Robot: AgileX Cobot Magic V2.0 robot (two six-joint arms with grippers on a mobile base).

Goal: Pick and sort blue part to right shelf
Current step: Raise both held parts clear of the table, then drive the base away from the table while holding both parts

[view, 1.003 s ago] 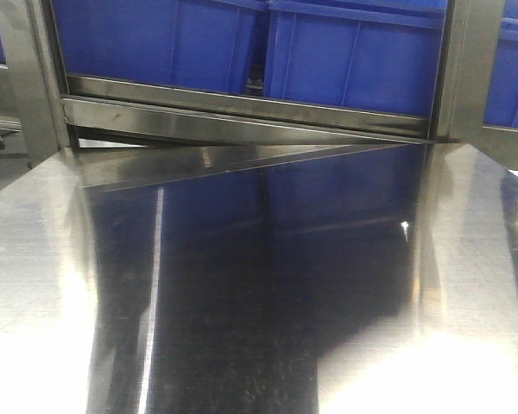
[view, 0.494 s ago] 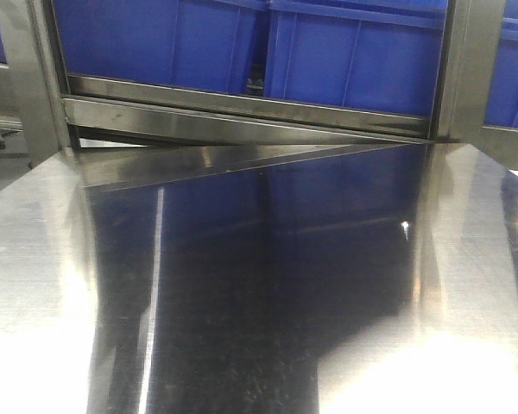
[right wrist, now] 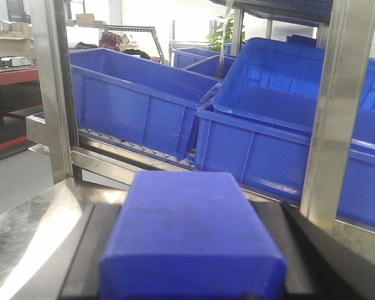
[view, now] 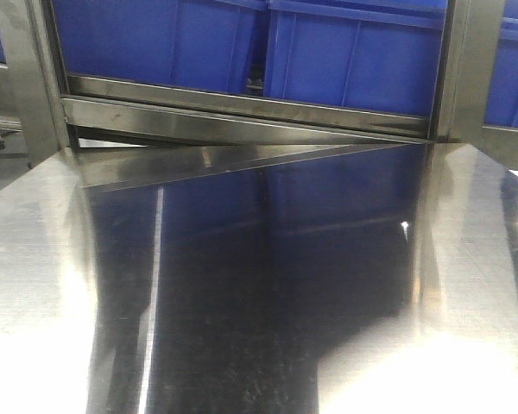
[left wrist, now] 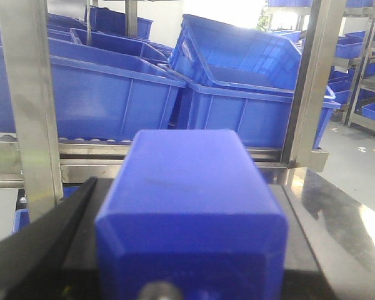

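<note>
**Getting the blue part over the rail**

Right shelf (left wrist: pixel 309 94) is dead ahead, with its bins (left wrist: pixel 237 112) open. My left gripper (left wrist: pixel 187 250) looks pinched on the blue part (left wrist: pixel 187 200), and my right gripper (right wrist: pixel 194 262) on another blue block (right wrist: pixel 194 219). I'd clear the rail (left wrist: pixel 81 169) before letting go.

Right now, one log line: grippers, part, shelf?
left gripper: blue part between jaws, closure unclear | right gripper: blue block between jaws, closure unclear | right shelf: ahead, blue bins on it
</note>
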